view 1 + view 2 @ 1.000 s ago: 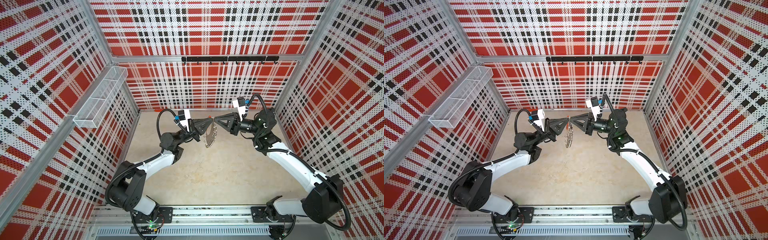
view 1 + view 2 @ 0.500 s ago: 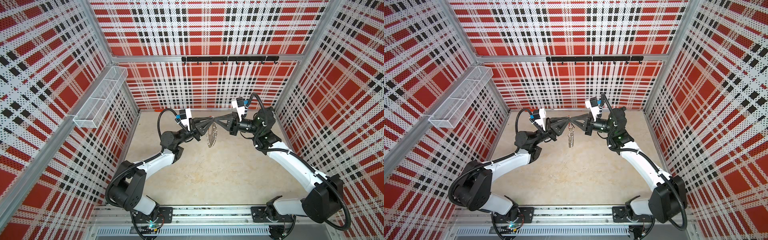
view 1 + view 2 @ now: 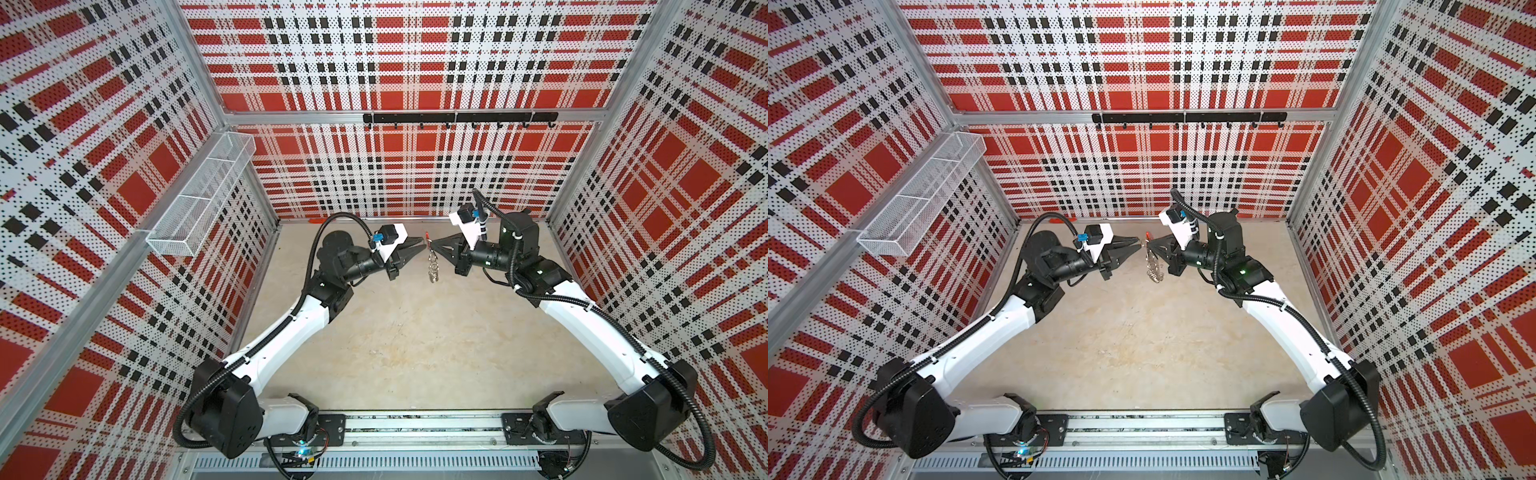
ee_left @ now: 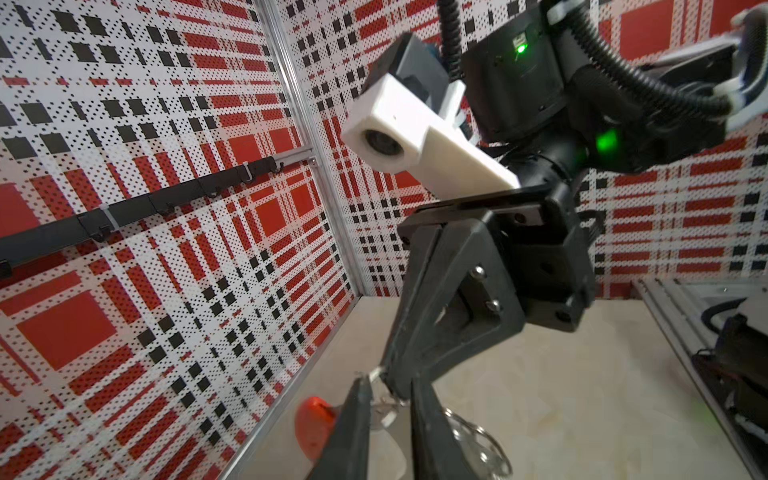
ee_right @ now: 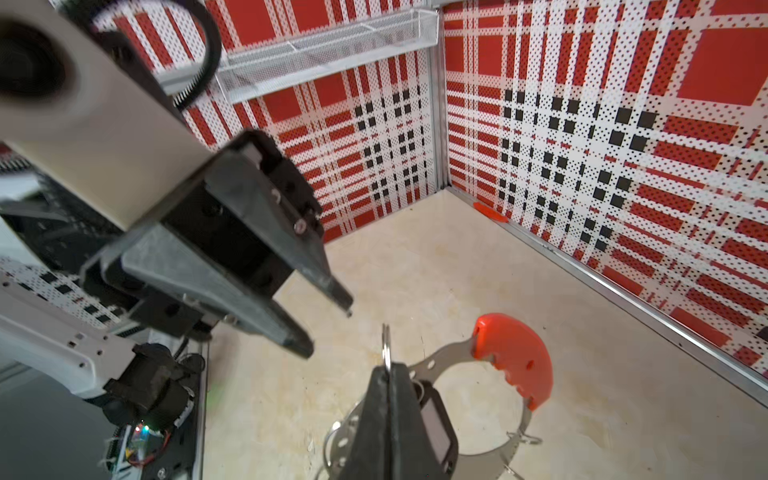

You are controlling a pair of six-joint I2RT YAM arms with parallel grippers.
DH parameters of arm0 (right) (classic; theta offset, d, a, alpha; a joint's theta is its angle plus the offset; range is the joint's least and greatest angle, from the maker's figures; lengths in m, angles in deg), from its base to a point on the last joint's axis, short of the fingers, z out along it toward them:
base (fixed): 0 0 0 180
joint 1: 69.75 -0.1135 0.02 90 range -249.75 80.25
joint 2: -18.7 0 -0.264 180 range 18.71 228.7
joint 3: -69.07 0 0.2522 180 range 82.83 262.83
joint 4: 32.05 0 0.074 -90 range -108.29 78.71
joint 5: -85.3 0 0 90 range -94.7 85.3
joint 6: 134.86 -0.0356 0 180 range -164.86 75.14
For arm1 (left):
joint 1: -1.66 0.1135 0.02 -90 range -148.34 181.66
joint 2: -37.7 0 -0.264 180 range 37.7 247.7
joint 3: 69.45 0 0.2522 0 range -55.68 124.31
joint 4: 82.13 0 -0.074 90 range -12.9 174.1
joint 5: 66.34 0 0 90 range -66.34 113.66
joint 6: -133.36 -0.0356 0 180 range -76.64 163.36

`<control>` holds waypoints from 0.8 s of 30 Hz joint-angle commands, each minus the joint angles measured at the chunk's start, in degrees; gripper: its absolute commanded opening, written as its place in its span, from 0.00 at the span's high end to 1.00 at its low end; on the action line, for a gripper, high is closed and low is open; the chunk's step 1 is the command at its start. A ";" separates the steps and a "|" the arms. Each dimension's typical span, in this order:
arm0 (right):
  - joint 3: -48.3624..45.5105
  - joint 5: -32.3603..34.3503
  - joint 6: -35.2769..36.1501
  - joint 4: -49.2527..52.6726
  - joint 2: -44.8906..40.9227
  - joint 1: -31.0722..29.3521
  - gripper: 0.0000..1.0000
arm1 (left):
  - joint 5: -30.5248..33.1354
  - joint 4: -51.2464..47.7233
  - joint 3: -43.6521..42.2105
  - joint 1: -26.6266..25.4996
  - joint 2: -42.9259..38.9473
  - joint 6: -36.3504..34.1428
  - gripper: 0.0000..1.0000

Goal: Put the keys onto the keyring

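Left tool (image 5: 328, 330): released, fingers parted, empty, near keyring. Flat grey crescent keyring (image 5: 515, 357) with red curved segment: hanging above tabletop (image 3: 415, 340). Black rectangular plastic key tag (image 5: 436, 419): at keyring band. Right tool (image 5: 388, 372): clenched on keyring's silver split ring (image 5: 386, 345).

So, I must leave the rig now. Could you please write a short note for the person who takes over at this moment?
Left gripper: open, holding nothing, fingertips near the pinched ring but not touching it.
Right gripper: shut on one small silver split ring of the large flat grey crescent-shaped keyring with a red curved segment, which hangs above the beige table.
Keys: the small black rectangular plastic tag with a pale window sits beside the right fingers, against the band.
Done: keyring is up between the grippers.
Left: I cannot tell whether the tag is threaded; check, then thread it.
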 commanded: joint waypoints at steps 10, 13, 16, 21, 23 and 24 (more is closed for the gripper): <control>1.16 1.24 6.95 2.86 -2.59 -2.40 1.00 | -5.12 -24.66 10.20 0.45 4.17 -14.18 0.79; 1.43 1.10 6.86 3.52 -2.66 -2.33 1.00 | -5.69 -24.80 10.32 0.44 4.26 -13.97 0.76; 1.19 0.47 6.55 2.73 -2.77 -2.49 1.00 | -5.67 -24.89 10.66 0.27 4.49 -13.84 0.77; 1.85 0.17 6.65 2.90 -2.60 -2.69 1.00 | -5.73 -25.57 11.34 0.22 5.12 -14.03 0.82; 2.13 0.03 6.52 3.02 -2.58 -2.80 1.00 | -6.25 -25.77 11.64 0.13 5.44 -13.99 0.88; 2.10 -0.12 6.36 3.08 -2.66 -2.84 1.00 | -6.48 -25.77 11.73 0.07 5.57 -13.95 0.90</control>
